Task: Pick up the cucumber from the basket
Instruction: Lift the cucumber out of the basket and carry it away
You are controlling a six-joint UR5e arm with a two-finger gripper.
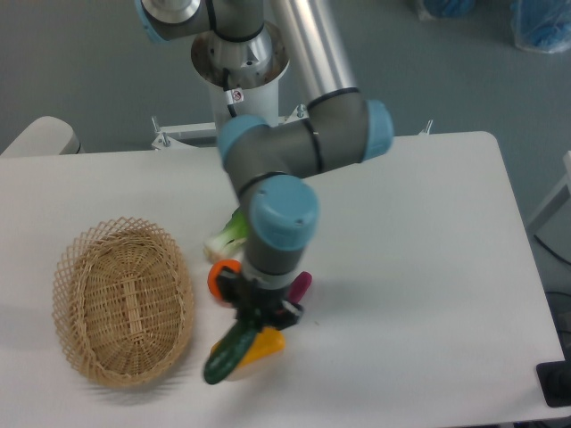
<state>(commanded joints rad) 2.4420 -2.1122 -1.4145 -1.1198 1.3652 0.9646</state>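
We see the gripper (250, 314) clenched around the upper end of the cucumber (227, 353), which hangs tilted just right of the basket (125, 303), outside its rim. A yellow vegetable (264, 344) lies behind it. We judge the pick effectively done; the basket holds nothing visible.

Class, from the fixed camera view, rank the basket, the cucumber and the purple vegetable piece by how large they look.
1. Basket, clearly largest.
2. Cucumber, held in the gripper.
3. Purple piece, though the arm partly hides it.
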